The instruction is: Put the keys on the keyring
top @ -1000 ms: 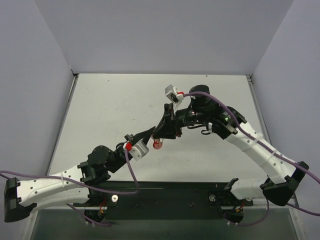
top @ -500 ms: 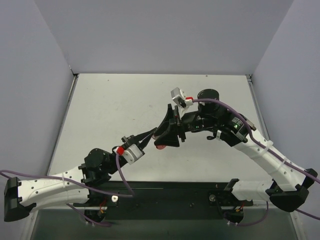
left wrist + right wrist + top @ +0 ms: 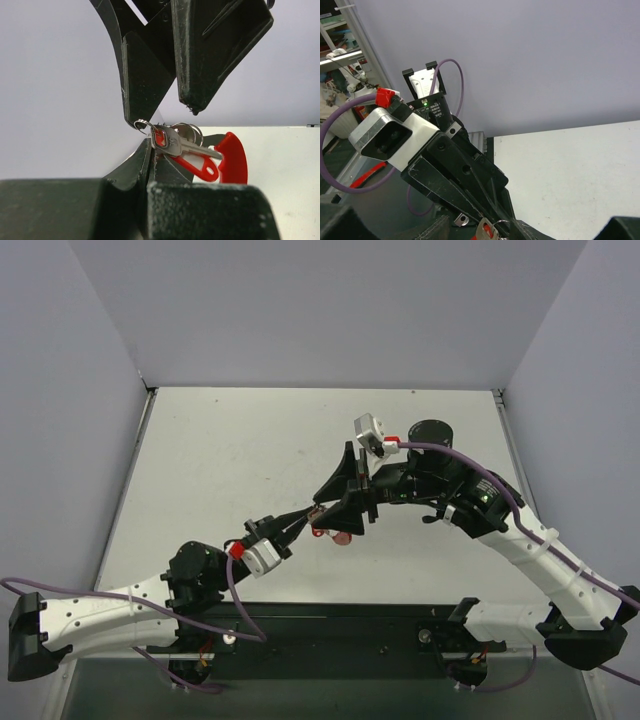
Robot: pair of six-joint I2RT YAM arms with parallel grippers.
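Keys (image 3: pixel 182 145) sit pinched in the shut left pincer (image 3: pixel 151 156) — keyring (image 3: pixel 236 157) dangling just beside. Right pincer (image 3: pixel 167 116) gapes half-open above them, holding nothing.

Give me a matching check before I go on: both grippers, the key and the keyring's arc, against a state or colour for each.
Things:
1 left gripper
2 right gripper
3 key
4 keyring, its arc

States or colours:
a red
b silver
c fingers apart, holding nothing
d shut, with the bunch at its tips

Pairs: 1-d, 2-c, 3-b, 4-a
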